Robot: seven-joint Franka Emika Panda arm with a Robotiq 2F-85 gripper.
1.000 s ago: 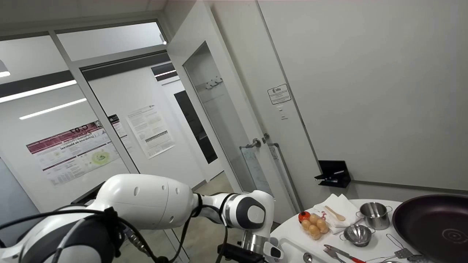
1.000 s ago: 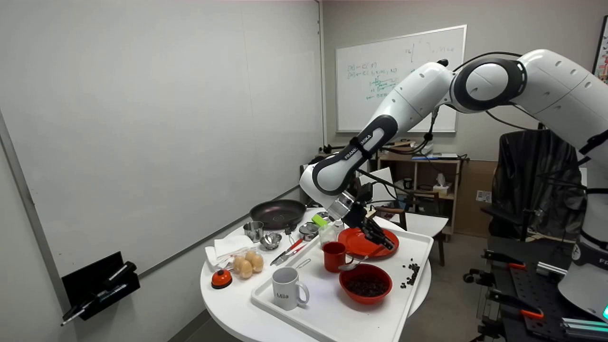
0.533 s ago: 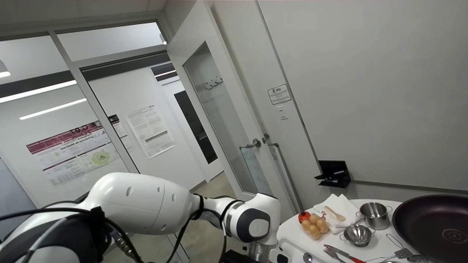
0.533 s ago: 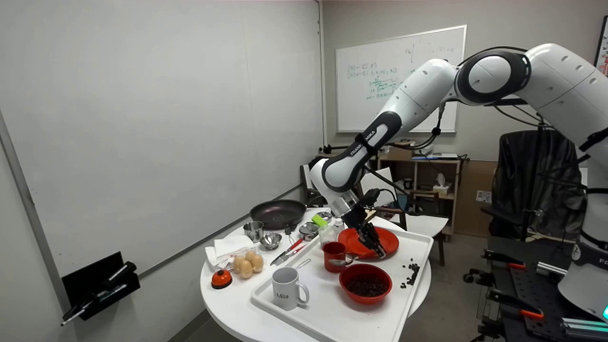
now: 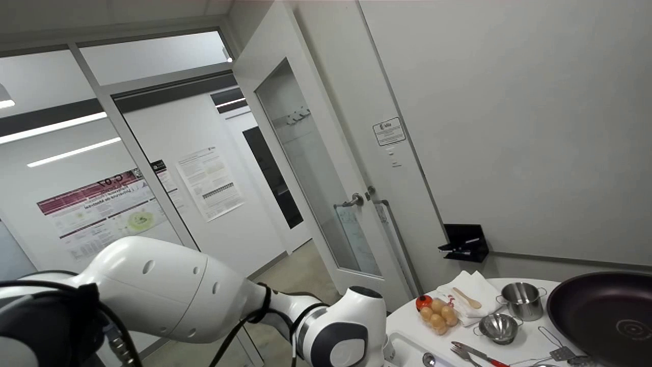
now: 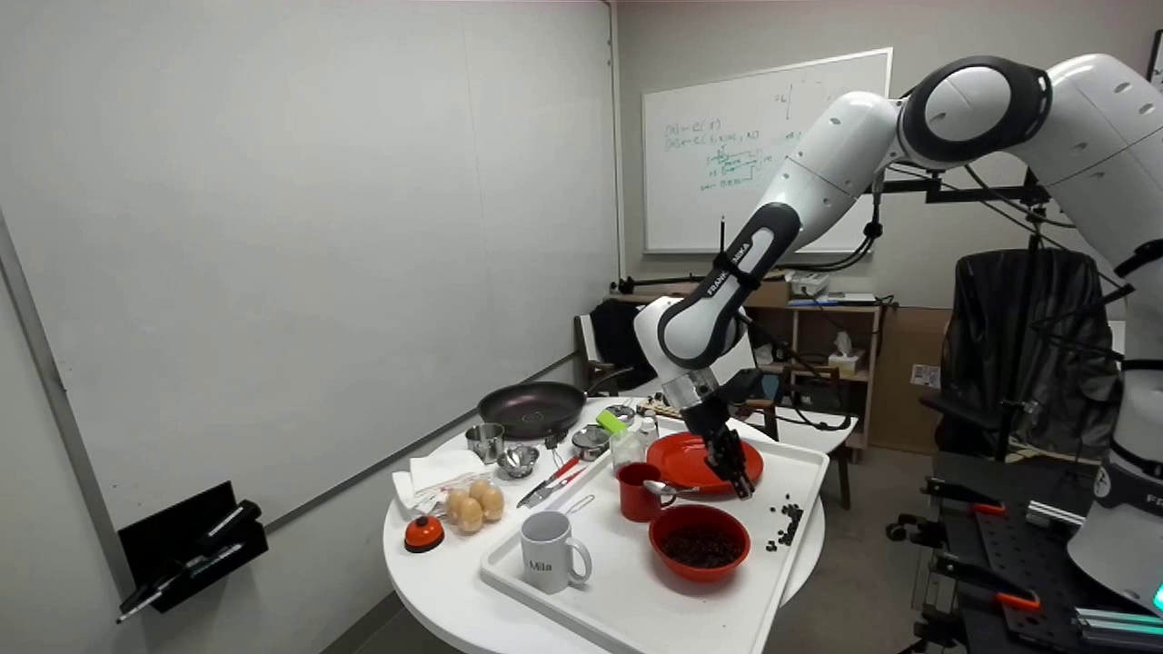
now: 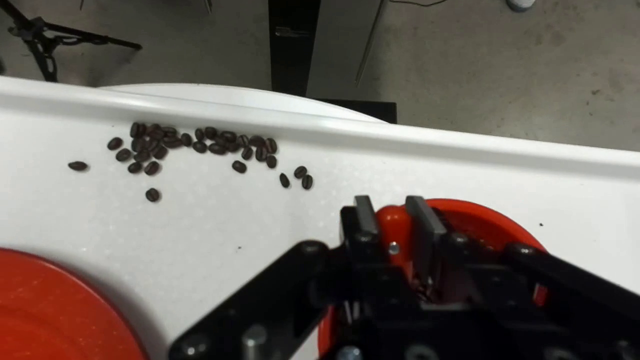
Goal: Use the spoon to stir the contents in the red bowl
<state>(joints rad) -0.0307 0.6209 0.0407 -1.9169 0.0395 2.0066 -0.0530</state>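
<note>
Now the tool holds the spoon more level than before.

In an exterior view, rolled to a slant, I look from near the white robot arm with dark trim towards a tall white glass-paned door; the round white table juts into the lower right corner. In an exterior view I sit farther from the arm, looking down across the table towards a framed whiteboard with green writing. Both exterior views take in the light brown eggs and the large dark frying pan. My wrist view points steeply down, close over the white rectangular tray; it shares the dark oval beans and the round red bowl with an exterior view.
</note>
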